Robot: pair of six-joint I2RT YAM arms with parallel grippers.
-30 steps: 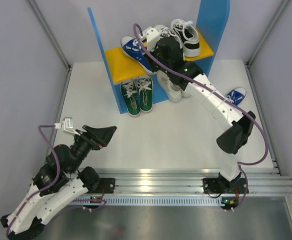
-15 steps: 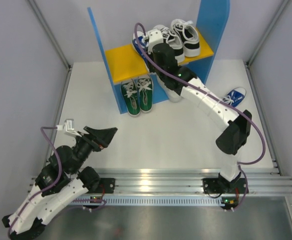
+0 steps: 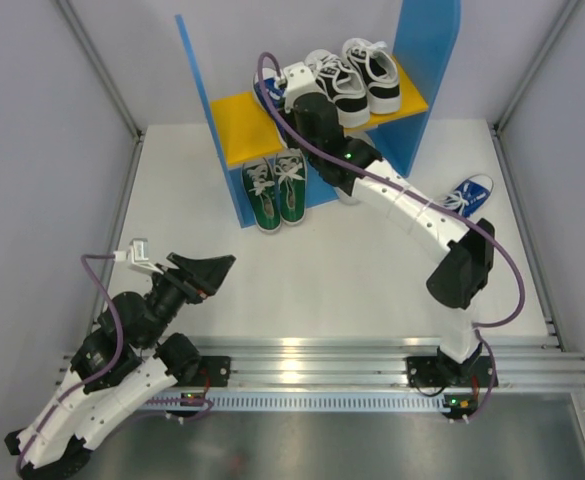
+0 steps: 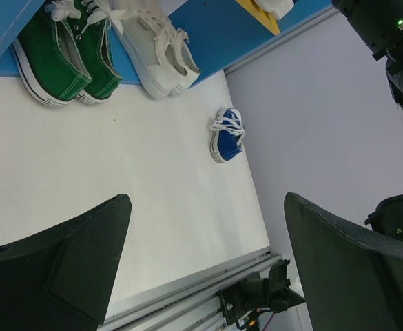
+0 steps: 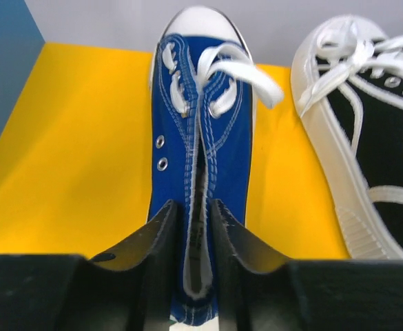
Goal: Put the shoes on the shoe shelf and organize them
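the right end effector [image 5: 195,212] is reached out over the shoe shelf [image 3: 424,70], its two fingers [image 5: 161,231] drawn close together and clamped on a blue shoe [image 5: 202,131] at the rear of its opening, one finger on each side of the tongue. that blue shoe lies on the orange-yellow board [image 3: 240,125] of the shelf, toe pointing toward the back wall, white laces loose over the top. just beside it on the same board, on the right-hand side, sits the black-and-white pair [image 3: 360,78]; in the right wrist view a gap of bare board shows between the two. below the board, on the white surface [image 3: 302,270], the green pair [image 3: 273,190] stands side by side against the left blue panel, and the white pair [image 4: 161,49] stands next to it, largely hidden under the right arm in the top view. the other blue shoe [image 3: 471,191] lies alone on the surface, well apart from the shelf, near the right edge. the left end effector [image 4: 204,238] hangs well above the near left part of the surface, its fingers spread wide apart with nothing between them.
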